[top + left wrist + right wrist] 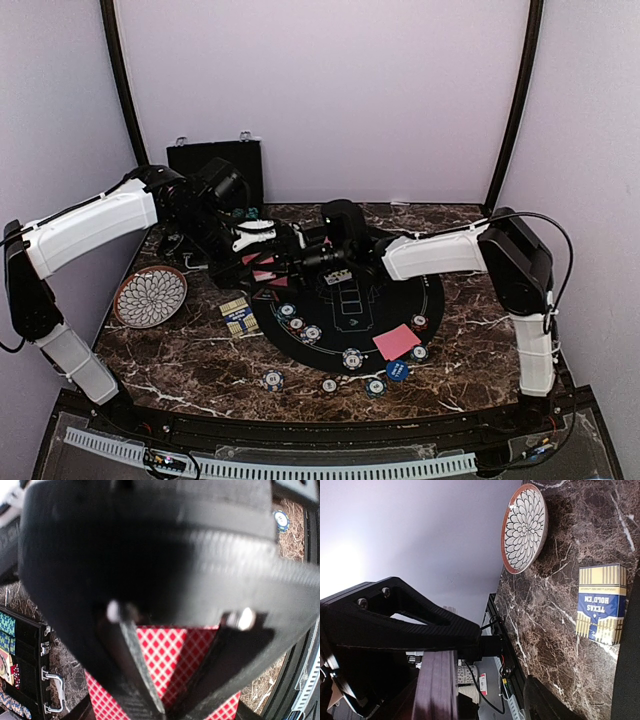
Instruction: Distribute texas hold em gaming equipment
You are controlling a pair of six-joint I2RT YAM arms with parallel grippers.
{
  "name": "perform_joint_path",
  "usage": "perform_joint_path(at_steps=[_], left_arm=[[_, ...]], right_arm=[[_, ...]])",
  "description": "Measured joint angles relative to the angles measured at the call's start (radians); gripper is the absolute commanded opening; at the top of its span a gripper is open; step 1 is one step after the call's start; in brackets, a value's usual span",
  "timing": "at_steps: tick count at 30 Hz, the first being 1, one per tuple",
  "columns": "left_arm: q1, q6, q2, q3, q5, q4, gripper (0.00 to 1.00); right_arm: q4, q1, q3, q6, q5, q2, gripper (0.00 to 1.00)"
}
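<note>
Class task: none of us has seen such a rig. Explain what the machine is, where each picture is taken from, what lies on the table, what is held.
Two white robot arms, each ending in a two-finger gripper. One picture looks down from above; the other two come from cameras on the wrists. On the marble table lie a black mat, striped poker chips, a blue button disc, a Texas Hold'em box, a petal-pattern plate; a black case stands behind. The left gripper and right gripper meet at red-backed cards; which one holds them is unclear.

You have on the marble table: petal-pattern plate, left side; black case, upright at the back wall; round black mat, centre.
</note>
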State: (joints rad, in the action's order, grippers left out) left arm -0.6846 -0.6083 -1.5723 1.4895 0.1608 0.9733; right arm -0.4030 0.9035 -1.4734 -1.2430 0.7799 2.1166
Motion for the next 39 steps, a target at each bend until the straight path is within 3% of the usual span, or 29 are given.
perform_joint_path(at_steps=[10,17,31,39], left_arm=[[0.0,0.0,0.0,-0.001,-0.001,0.0,0.0],[0.0,0.0,0.0,-0.006,-0.001,0.002,0.0],[0.0,0.0,0.0,-0.026,-0.002,0.001,0.0],[0.0,0.0,0.0,-0.033,-0.006,0.0,0.0]], right_arm=[[0.081,-0.027,0.043,0.086,-0.019,-0.074,0.46],[0.119,-0.034,0.059,0.109,-0.022,-0.107,0.4],[0.146,-0.052,0.106,0.085,-0.025,-0.161,0.24],[0.092,-0.054,0.135,0.03,-0.018,-0.171,0.08]])
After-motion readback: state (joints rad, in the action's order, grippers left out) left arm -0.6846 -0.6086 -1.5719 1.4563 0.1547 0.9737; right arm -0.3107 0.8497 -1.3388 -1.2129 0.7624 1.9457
